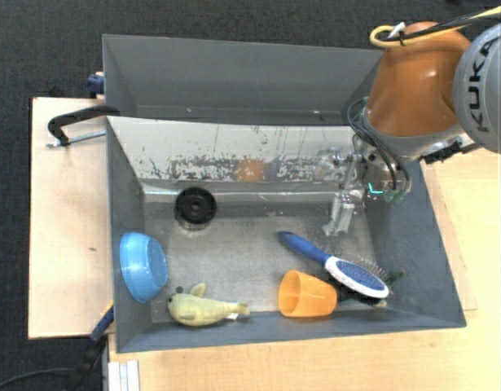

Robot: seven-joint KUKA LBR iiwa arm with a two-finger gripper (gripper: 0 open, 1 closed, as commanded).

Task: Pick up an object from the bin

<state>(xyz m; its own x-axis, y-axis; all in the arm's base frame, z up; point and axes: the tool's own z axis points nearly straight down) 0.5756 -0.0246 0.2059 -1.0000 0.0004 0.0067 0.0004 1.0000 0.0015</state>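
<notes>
My gripper (341,218) hangs over the bin's right side, its metal fingers pointing down close together, with nothing seen between them. Just below and left of it lies a blue-handled brush (331,261) with a white and blue head, running diagonally toward the front right corner. An orange cup (305,295) lies on its side against the brush head, near the front wall.
A black round cap sits at the back left of the floor (195,205). A blue bowl (142,265) leans against the left wall. A pale yellow toy fish (203,308) lies along the front wall. The arm's orange cover overhangs the back right corner.
</notes>
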